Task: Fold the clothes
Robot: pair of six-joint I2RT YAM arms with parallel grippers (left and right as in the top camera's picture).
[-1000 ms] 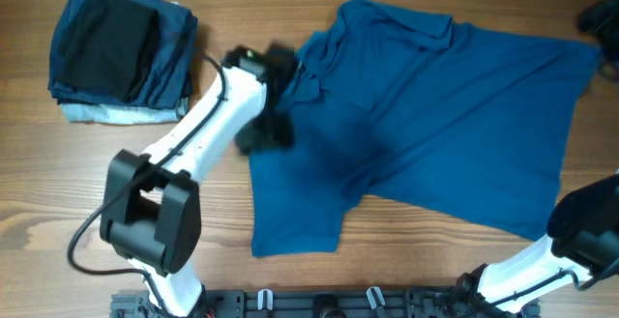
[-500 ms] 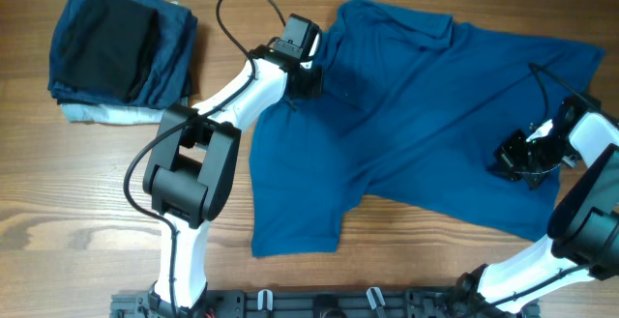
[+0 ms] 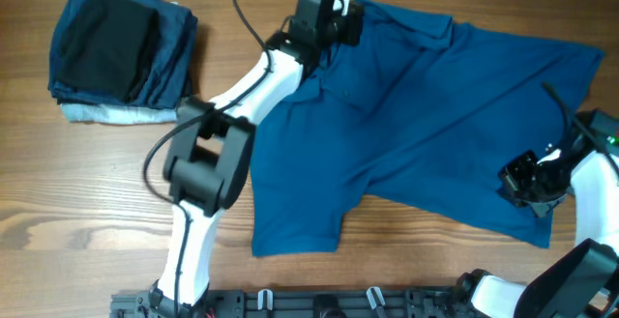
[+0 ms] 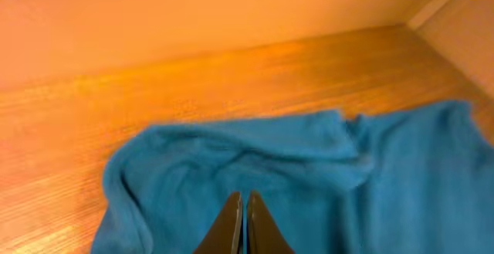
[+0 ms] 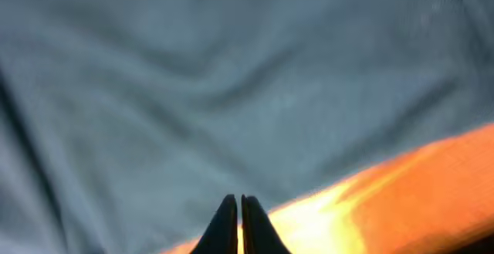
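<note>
Shirt [image 3: 435,125] lies spread flat over the centre-right of the table [image 3: 97,202], collar at the far side, one flap running down toward the near edge, and the far-right corner almost at the right frame edge. Room is tight on the far side: in the left wrist view the collar bunches just short of a strip of wood, and the wall [image 4: 193,15] starts right behind it. Bare wood shows front-left, in a lane between the shirt's left edge and the stack of folded garments [image 3: 121,52] at far left, and in a wedge under the lower-right hem. The rail [image 3: 319,303] runs along the near edge. Left gripper [image 3: 340,18] sits over the collar area, fingers clenched tip to tip. I can't tell whether any cloth is pinched between them. Right gripper [image 3: 517,178] is over the lower-right part of the shirt, fingers pressed together as well. In the right wrist view the tips sit right at the hem where cloth meets wood, and I can't tell there either whether they have cloth. Versus half a second ago, the left gripper has gone from the shoulder region up to the collar, with the arm stretched further out. The right gripper has dropped slightly toward the hem. The shirt outline looks unchanged, and the stack has not moved.
</note>
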